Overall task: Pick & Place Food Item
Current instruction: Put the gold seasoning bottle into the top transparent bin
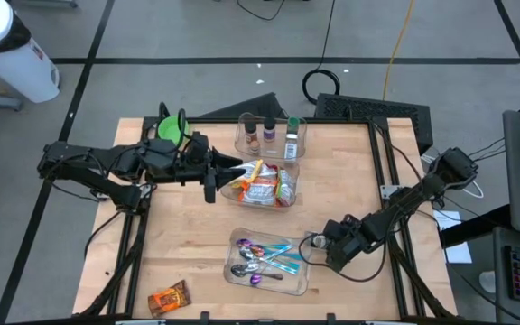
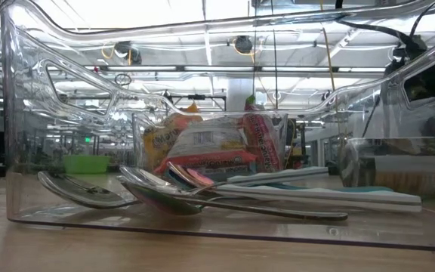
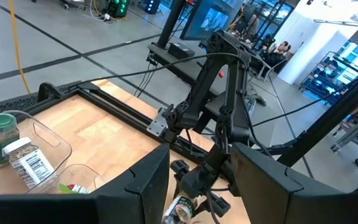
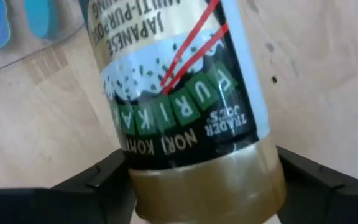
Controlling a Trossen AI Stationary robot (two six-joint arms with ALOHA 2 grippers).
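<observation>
Beside the cutlery tray [image 1: 301,284], a furikake jar [image 4: 185,99] was framed by the right gripper's [image 1: 317,242] spread fingers; the left gripper was empty.

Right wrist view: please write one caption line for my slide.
Right gripper straddles a furikake seasoning jar lying on the wooden table.

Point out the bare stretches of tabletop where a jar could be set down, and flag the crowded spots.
Free: the wood between the snack bin and the spoon bin; the strip between the candy bar and the spoon bin; the back right part beside the spice bin. Crowded: beside the spoon bin, where the right claw brackets the furikake jar; the left claw hangs high above the table.
</observation>
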